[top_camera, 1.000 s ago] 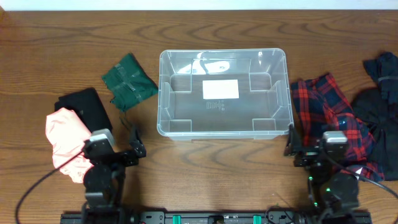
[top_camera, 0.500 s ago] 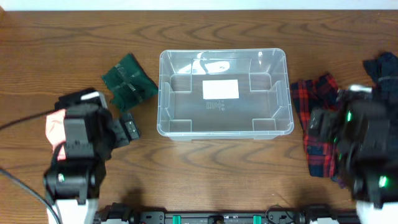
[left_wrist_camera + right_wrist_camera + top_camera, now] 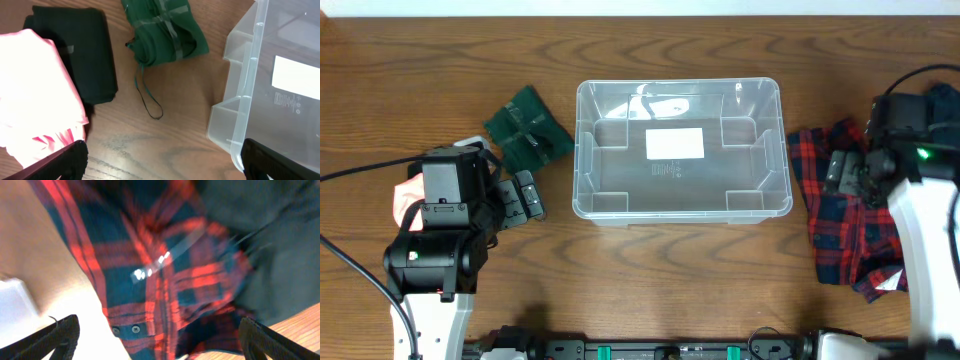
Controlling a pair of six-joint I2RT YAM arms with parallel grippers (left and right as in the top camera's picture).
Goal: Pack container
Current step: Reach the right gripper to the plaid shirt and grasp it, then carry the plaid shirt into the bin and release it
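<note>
the left gripper [image 3: 525, 196] gaped empty at lower left, near the green cloth [image 3: 527, 130]; the right gripper [image 3: 843, 172], equally spread, hovered over the plaid shirt [image 3: 835, 230] at right, probably to seize it. the container [image 3: 582, 150] sat empty mid-frame, between both arms.

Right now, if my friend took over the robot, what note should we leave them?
Left gripper: fingers open, holding nothing, over the table beside the pink cloth.
Right gripper: fingers open, holding nothing, over the plaid shirt.
Container: mid-table, empty.
On its left: green bundle, black cloth, pink cloth. On its right: plaid shirt, dark garment.
Done: nothing packed yet.
Left: every piece of clothing goes into the container.
</note>
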